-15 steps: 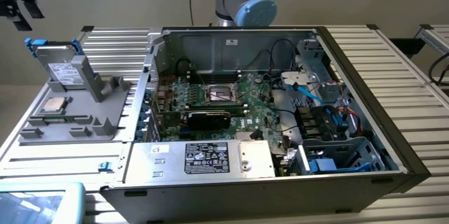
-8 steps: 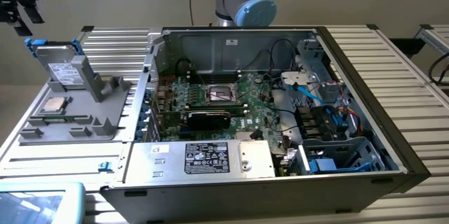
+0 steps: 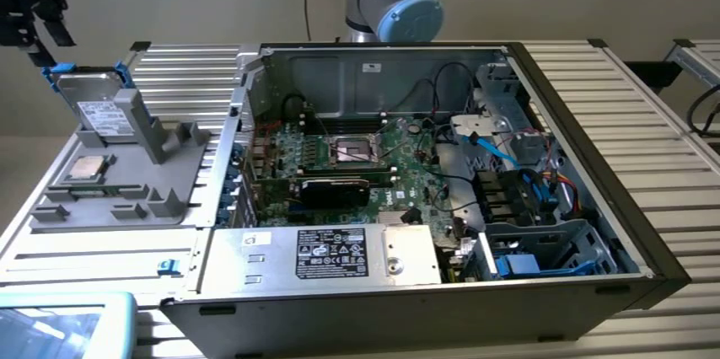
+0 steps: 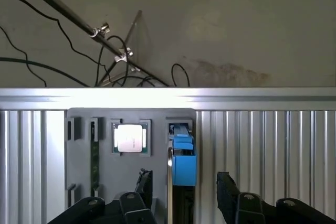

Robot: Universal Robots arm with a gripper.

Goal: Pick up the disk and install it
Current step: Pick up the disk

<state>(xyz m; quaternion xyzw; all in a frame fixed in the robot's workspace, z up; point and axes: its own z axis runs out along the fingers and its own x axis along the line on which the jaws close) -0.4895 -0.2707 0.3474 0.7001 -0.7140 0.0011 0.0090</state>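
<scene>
hovering spread over one disk [image 3: 101, 104], one pincer [image 4: 184, 186]; one chip [image 3: 87, 169] nearby.

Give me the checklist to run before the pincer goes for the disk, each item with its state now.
1. Pincer open: ok, fingers apart.
2. Pincer lined up on the disk: ok, in the wrist view its blue edge lies between the fingers.
3. Disk gripped: not ok, gaps on both sides.
4. Disk upright in the grey holder: ok.
5. Processor chip out of the way: ok, flat, apart from the disk.
6. Drive bay in the computer case free: cannot tell.
</scene>
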